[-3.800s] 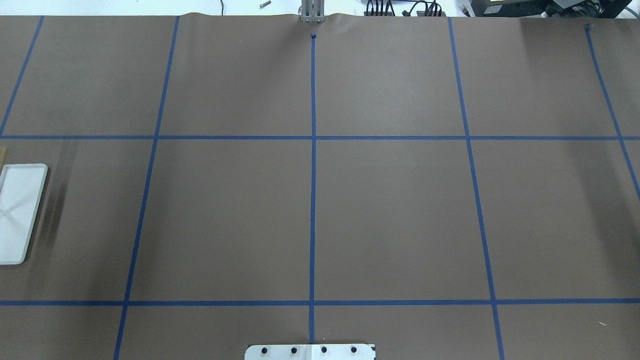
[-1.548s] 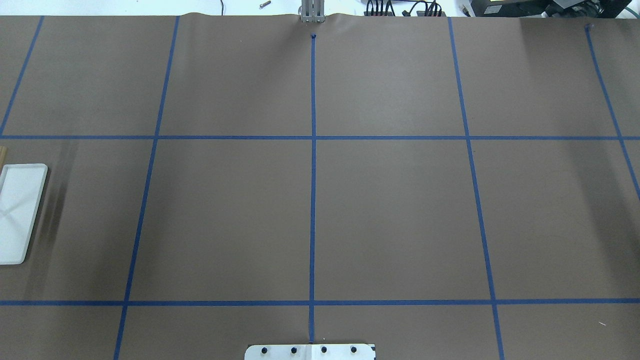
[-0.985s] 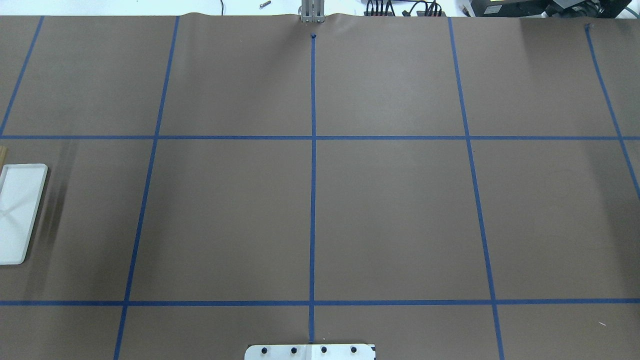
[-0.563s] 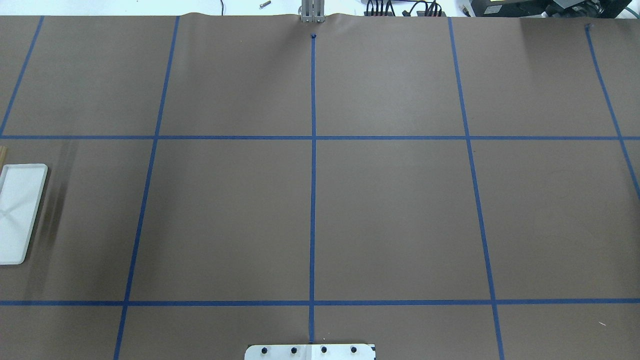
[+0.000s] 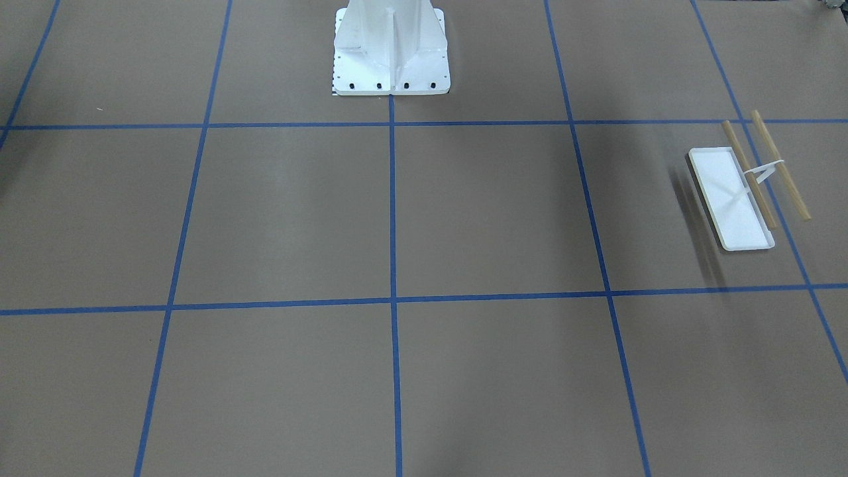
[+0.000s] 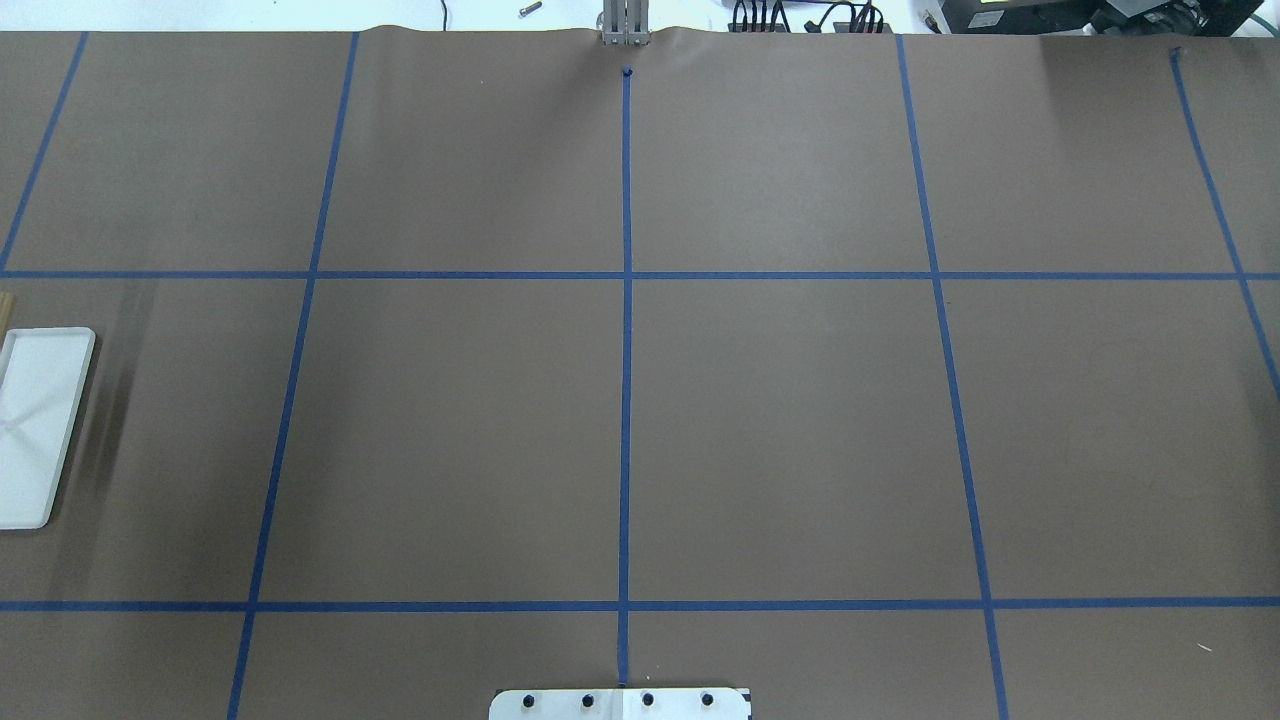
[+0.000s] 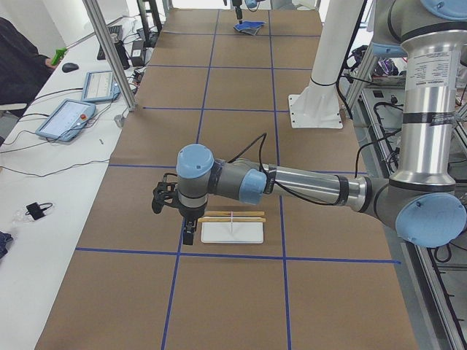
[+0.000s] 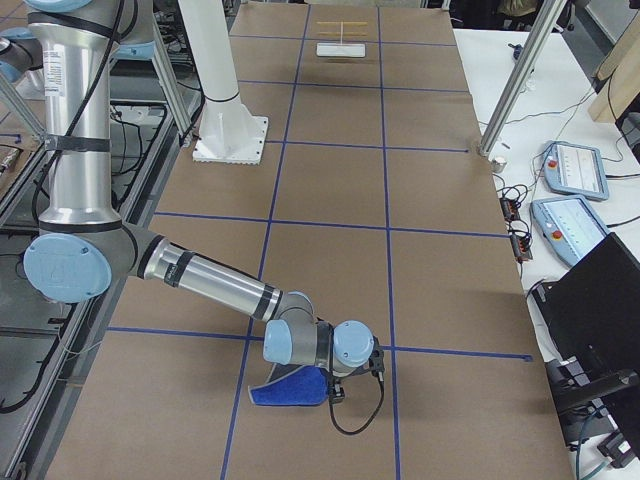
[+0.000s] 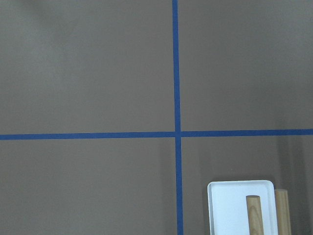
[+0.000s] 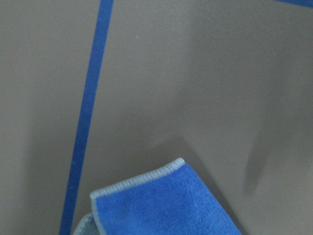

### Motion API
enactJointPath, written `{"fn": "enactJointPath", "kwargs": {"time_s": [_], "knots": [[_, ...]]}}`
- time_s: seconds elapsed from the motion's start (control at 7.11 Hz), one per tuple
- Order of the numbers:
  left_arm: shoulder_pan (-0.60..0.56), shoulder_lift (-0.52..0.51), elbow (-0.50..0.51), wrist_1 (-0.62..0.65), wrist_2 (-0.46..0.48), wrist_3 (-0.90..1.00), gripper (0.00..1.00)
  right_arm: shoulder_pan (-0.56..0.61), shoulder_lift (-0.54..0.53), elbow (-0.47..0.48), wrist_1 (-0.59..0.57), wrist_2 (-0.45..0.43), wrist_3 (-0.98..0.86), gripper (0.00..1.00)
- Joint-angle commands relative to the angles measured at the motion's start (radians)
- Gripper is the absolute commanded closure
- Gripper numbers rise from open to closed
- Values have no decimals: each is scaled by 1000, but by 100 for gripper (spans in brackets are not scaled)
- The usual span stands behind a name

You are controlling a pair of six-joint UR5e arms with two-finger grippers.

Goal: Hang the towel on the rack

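The rack stands near the table's end on my left: white tray base (image 5: 732, 199), thin upright and two tan rods (image 5: 775, 165). It also shows in the overhead view (image 6: 35, 425), the left wrist view (image 9: 242, 205) and the exterior left view (image 7: 232, 232). My left gripper (image 7: 187, 235) hangs just beside the rack's end; I cannot tell if it is open. The blue towel (image 8: 285, 390) lies at the opposite end of the table, one side raised under my right gripper (image 8: 335, 392). Its grey-stitched corner shows in the right wrist view (image 10: 161, 200). I cannot tell the right gripper's state.
The large white bolted pedestal (image 5: 391, 46) stands at the robot's side of the table, mid-length. Blue tape lines divide the brown table cover into squares. Tablets (image 7: 69, 117) and cables lie on the white bench beyond the far edge, next to a metal post (image 7: 109, 51).
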Motion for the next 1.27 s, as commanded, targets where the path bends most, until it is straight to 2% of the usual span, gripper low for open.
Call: {"fn": "enactJointPath", "kwargs": {"time_s": [0.0, 0.42, 0.84, 0.99, 1.13], "knots": [[0, -3, 3, -5, 1, 0, 2, -26, 30, -23, -1, -46, 2, 0], [2, -3, 5, -5, 1, 1, 2, -52, 50, -48, 1, -50, -3, 0], [2, -5, 8, -7, 1, 3, 2, -69, 50, -54, 2, -50, -6, 10], [2, -5, 8, -7, 1, 3, 2, -72, 50, -57, 1, -50, -7, 19], [3, -8, 8, -7, 1, 4, 2, -72, 50, -60, 2, -50, -10, 39]]}}
